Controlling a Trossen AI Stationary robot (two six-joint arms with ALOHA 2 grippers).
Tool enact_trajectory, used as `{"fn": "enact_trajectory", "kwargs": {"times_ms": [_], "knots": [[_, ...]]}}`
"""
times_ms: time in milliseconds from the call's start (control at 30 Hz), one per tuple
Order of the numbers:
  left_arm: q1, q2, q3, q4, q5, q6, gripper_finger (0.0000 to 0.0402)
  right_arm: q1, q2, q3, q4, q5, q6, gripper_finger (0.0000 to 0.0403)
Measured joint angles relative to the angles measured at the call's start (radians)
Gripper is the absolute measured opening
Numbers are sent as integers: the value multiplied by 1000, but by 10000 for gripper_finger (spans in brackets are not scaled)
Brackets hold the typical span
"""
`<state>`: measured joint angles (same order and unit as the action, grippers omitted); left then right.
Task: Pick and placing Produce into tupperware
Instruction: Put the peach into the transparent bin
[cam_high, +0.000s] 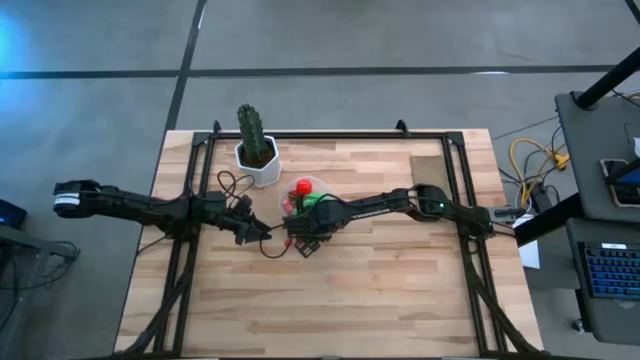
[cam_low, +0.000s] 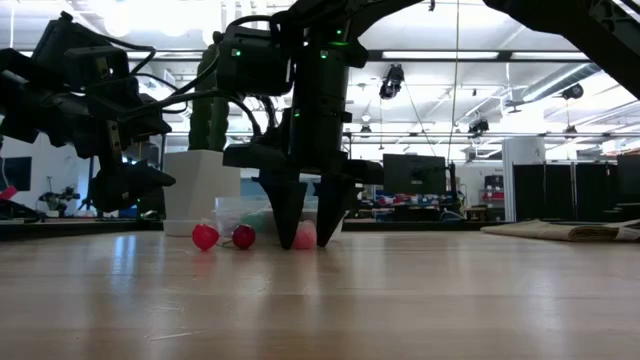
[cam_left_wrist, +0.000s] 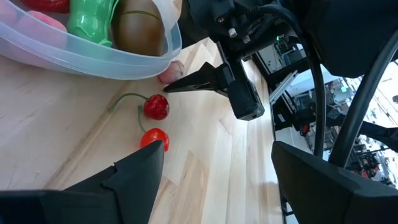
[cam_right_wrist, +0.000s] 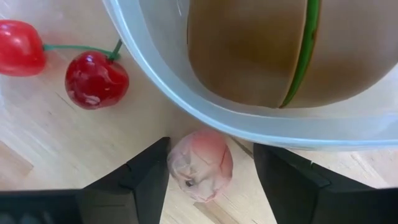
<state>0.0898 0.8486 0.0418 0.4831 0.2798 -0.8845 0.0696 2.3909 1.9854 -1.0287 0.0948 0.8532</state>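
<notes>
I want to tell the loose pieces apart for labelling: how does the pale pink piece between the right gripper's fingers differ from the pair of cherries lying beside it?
The pink piece is pale and wrinkled; the cherries are deep red and glossy. The pink piece is single and stemless; the cherries are two, joined by a green stem. The pink piece sits between the right gripper's open fingers, against the tupperware; the cherries lie farther off. Both rest on the table, outside the tupperware.
</notes>
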Motion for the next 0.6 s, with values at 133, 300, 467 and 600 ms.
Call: {"fn": "enact_trajectory", "kwargs": {"times_ms": [133, 300, 467, 600], "knots": [[0, 0, 0, 0, 0, 0, 283, 0, 0, 0, 8, 0, -1, 200], [0, 0, 0, 2, 0, 0, 283, 0, 0, 0, 14, 3, -1, 160], [0, 0, 0, 3, 0, 0, 283, 0, 0, 0, 16, -3, -2, 124], [0, 0, 0, 3, 0, 0, 283, -1, -2, 19, 3, -53, -36, 107]]}}
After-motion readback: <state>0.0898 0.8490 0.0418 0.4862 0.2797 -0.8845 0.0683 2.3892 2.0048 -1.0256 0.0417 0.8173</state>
